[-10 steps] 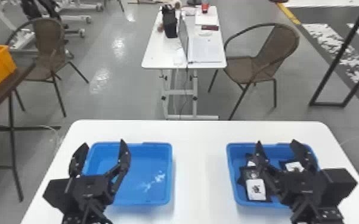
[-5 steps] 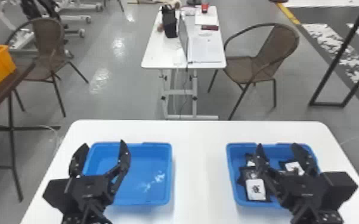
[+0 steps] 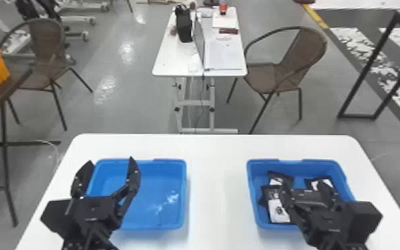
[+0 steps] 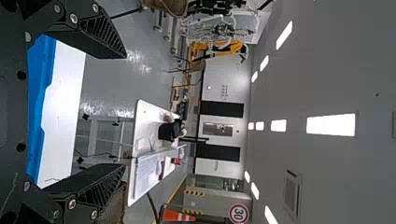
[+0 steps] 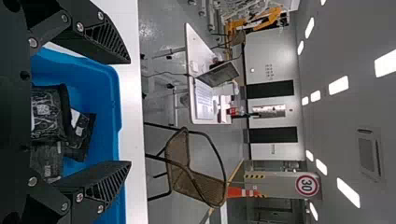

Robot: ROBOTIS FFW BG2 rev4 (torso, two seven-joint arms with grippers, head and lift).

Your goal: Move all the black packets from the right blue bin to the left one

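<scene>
- Dipping toward its load, the right gripper (image 3: 304, 183) has tipped its fingers lower over the right blue bin (image 3: 251, 189) in the past second; the head view earlier showed them reaching farther forward.
- Spread well apart, those fingers hold nothing. In the right wrist view, black packets lie beyond the gap between them, inside the bin.
- Unmoved across the same second, the left gripper (image 3: 110, 160) waits over the outer side of the left blue bin (image 3: 185, 192), its own fingers parted and without a load.
- Lying in the right bin are the black packets: one with a large white label (image 3: 279, 212) toward the side facing the other bin, another at the far side (image 3: 275, 180), and a third near the far outer corner (image 3: 314, 184). Some overlap, and the arm hides part of the pile.
- Signalling a first pick, in all likelihood, the lowering puts the task at its opening stage, with the transfer still ahead.
- Needed next, by the look of it: a further descent, then a pinch on a single packet. Overlapping neighbors could come up together, or a flat pouch could slip between the fingers.
</scene>
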